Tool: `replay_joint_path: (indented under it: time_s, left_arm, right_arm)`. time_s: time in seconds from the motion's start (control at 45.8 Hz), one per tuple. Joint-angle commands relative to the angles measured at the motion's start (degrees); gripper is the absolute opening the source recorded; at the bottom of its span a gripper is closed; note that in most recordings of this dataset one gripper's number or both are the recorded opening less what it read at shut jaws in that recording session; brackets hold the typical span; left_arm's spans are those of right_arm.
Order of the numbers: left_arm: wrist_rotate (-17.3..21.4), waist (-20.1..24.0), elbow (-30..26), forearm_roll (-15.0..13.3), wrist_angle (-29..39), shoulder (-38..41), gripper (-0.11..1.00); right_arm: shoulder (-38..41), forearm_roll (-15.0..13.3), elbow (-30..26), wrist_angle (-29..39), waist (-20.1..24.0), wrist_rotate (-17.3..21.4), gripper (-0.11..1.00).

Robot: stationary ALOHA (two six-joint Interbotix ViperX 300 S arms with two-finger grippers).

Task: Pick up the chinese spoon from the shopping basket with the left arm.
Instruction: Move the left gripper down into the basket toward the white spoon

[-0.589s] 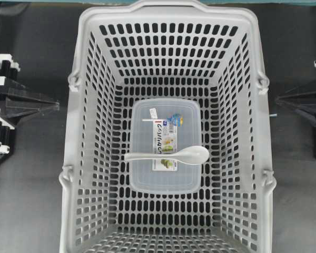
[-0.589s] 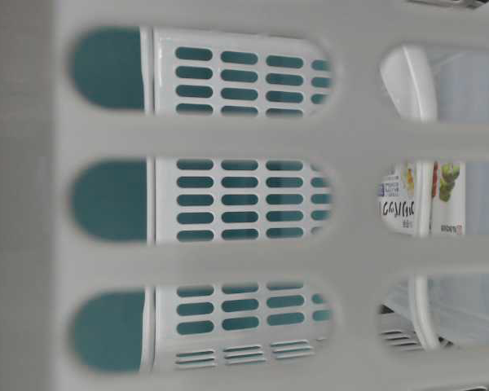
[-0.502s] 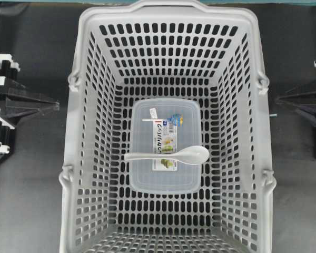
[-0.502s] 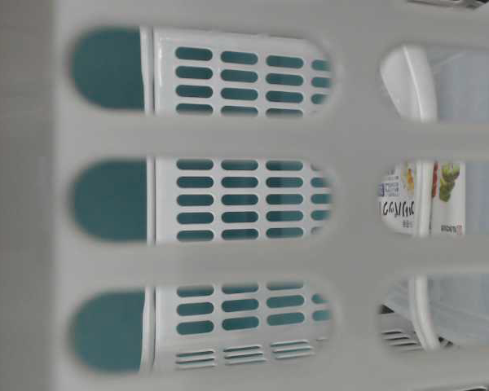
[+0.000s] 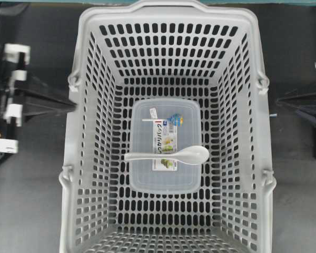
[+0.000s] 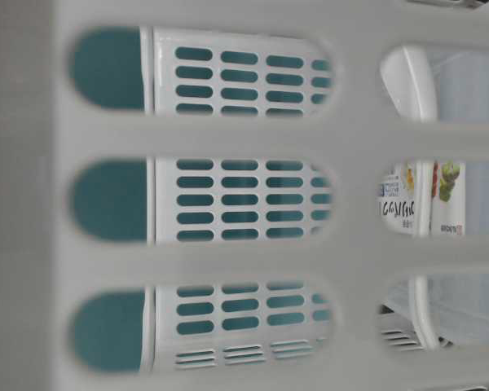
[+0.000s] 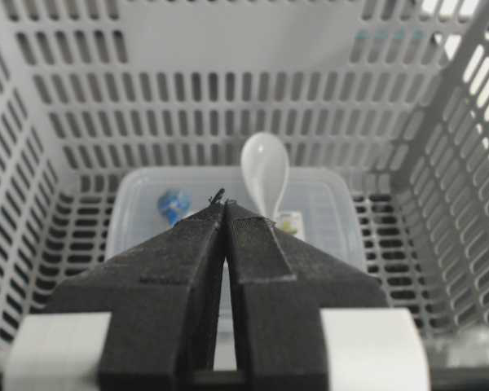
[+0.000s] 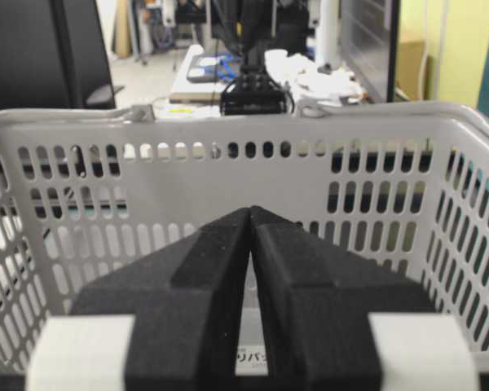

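The white chinese spoon (image 5: 168,155) lies across the lid of a clear labelled container (image 5: 147,174) on the floor of the light-grey shopping basket (image 5: 168,10). Its bowl points right in the overhead view. My left gripper (image 5: 71,105) is shut and empty, its tip at the basket's left rim. In the left wrist view the shut tips (image 7: 224,204) point over the rim toward the spoon's bowl (image 7: 265,167), well short of it. My right gripper (image 5: 278,100) is shut and empty outside the right wall; in its wrist view its tips (image 8: 250,210) face the basket wall (image 8: 228,163).
The basket's slotted walls (image 7: 228,98) rise high around the container (image 7: 147,212). The table-level view looks through the near wall (image 6: 228,134) at the container's label (image 6: 407,199) and the spoon (image 6: 409,81). Dark tabletop (image 5: 26,200) lies on both sides of the basket.
The left arm has swung toward the basket, its tip reaching the left rim. The spoon, the container and the right arm have stayed where they were.
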Motion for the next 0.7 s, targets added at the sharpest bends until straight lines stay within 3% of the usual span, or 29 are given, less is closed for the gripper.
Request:
replay_joint_path:
  time_s: [0.0, 0.218, 0.502, 0.611, 0.677]
  left_arm:
    - [0.09, -0.79, -8.0, 0.26, 5.98, 5.45, 0.01]
    - [0.09, -3.16, -19.42, 0.26, 16.7, 17.75, 0.01]
    - [0.0, -4.57, -27.95, 0.18, 23.12, 30.32, 0.01]
    - [-0.09, -4.57, -29.53, 0.26, 24.08, 32.87, 0.01]
    - [0.0, -4.57, -30.32, 0.18, 25.05, 34.45, 0.01]
  right_arm:
    - [0.18, 0.18, -0.7, -0.35, 0.0, 0.18, 0.0]
    - [0.09, 0.18, -0.7, -0.18, 0.0, 0.18, 0.0]
    - [0.09, 0.26, -0.7, 3.78, 0.53, 1.23, 0.01]
    - [0.0, 0.26, -0.79, 4.75, 0.7, 3.25, 0.11]
    - [0.09, 0.26, -0.7, 4.92, 0.79, 3.96, 0.25]
